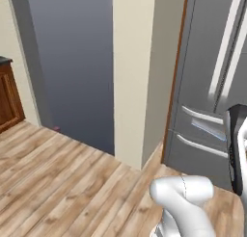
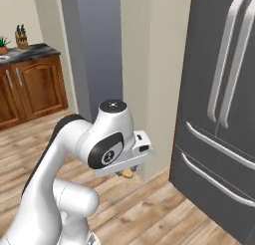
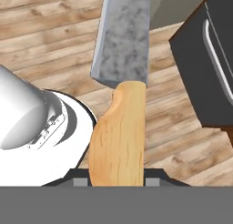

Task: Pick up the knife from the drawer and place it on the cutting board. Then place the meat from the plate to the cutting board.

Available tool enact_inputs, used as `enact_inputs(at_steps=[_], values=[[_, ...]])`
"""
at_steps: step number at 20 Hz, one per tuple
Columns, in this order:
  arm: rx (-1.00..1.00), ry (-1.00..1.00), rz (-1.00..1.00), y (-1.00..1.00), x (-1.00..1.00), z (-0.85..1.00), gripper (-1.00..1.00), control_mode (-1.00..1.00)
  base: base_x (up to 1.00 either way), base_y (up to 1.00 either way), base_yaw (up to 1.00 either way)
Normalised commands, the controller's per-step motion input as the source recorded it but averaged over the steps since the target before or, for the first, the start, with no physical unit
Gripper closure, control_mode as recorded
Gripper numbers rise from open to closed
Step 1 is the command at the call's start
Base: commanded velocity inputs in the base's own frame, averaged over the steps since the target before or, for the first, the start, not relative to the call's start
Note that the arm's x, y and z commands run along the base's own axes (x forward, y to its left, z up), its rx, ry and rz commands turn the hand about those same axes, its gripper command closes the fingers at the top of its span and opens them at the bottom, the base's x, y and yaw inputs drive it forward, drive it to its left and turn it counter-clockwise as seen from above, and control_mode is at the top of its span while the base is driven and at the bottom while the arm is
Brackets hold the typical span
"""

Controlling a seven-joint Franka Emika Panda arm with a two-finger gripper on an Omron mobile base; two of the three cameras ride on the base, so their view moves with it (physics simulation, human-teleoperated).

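My gripper (image 3: 117, 181) is shut on the knife (image 3: 119, 132), clamping its light orange-tan handle between the two fingertips. The bluish-silver blade (image 3: 122, 36) points away from the hand, over the wooden floor. In the right base view the hand is at the end of the arm, in front of the pillar, and a bit of the tan knife (image 2: 128, 173) handle pokes out under the gripper (image 2: 127, 170). The drawer, cutting board, meat and plate are out of view.
A dark grey fridge (image 2: 219, 114) stands close on the right, also seen as the fridge (image 1: 207, 86). A beige wall pillar (image 1: 140, 62) is just left of it. Brown cabinets (image 2: 30, 84) with a knife block (image 2: 21, 37) lie far left. Open wooden floor (image 1: 62, 183) spreads between.
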Motion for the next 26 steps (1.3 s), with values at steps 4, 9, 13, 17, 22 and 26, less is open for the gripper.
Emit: enact_inputs(at_steps=[4, 9, 13, 17, 22, 26], values=[[0.00, 0.00, 0.00, 0.00, 0.00, 0.00, 1.00, 1.00, 0.00, 0.52, 0.47], [0.00, 0.00, 0.00, 0.00, 0.00, 0.00, 1.00, 1.00, 0.00, 0.50, 0.47], [0.00, 0.00, 0.00, 0.00, 0.00, 0.00, 1.00, 1.00, 0.11, 0.45, 0.45], [0.00, 0.00, 0.00, 0.00, 0.00, 0.00, 1.00, 1.00, 0.36, 0.32, 0.44], [0.00, 0.00, 0.00, 0.00, 0.00, 0.00, 1.00, 1.00, 0.59, 0.28, 0.43], [0.00, 0.00, 0.00, 0.00, 0.00, 0.00, 1.00, 1.00, 0.73, 0.24, 0.41]])
